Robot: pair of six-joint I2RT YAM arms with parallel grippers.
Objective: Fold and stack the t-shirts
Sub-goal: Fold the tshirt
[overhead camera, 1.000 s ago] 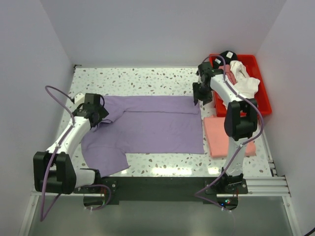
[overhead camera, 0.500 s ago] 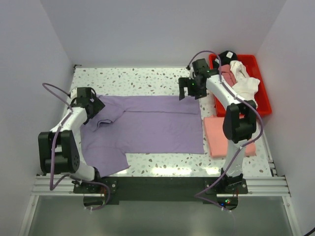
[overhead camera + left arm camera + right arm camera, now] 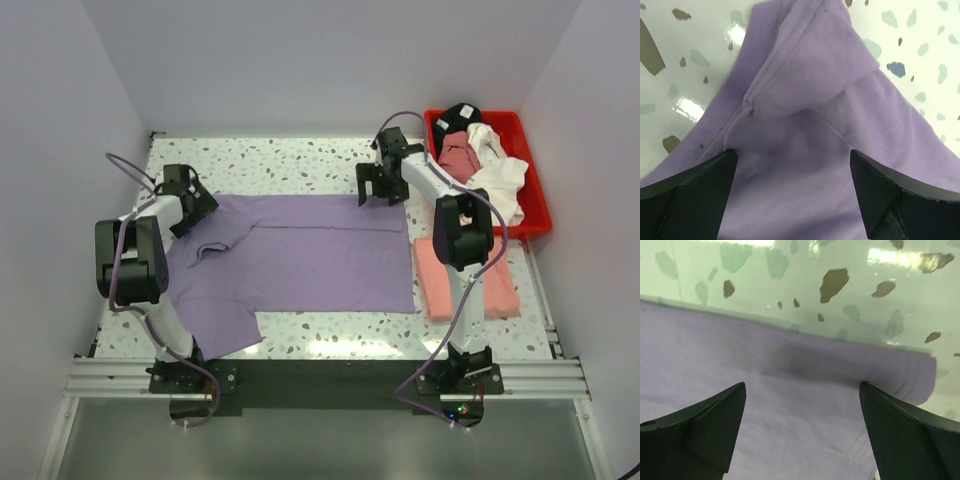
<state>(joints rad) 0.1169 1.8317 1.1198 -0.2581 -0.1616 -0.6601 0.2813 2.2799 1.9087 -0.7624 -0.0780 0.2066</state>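
Note:
A lavender-purple t-shirt lies spread flat on the speckled table, collar end to the left, one sleeve hanging toward the near left. My left gripper hovers open over its far-left corner; the left wrist view shows a folded sleeve and the ribbed collar edge between the wide fingers. Over the shirt's far-right hem my right gripper stands open, nothing held. A folded salmon-pink t-shirt lies on the right. More t-shirts, dusty-rose, white and black, are heaped in the bin.
The red plastic bin stands at the far right corner against the wall. White walls close in on three sides. An aluminium rail with the arm bases runs along the near edge.
Both grippers have opened wide. The left one slid out to the shirt's far-left corner; the right one moved left from the bin along the far hem. The shirt lies as before.

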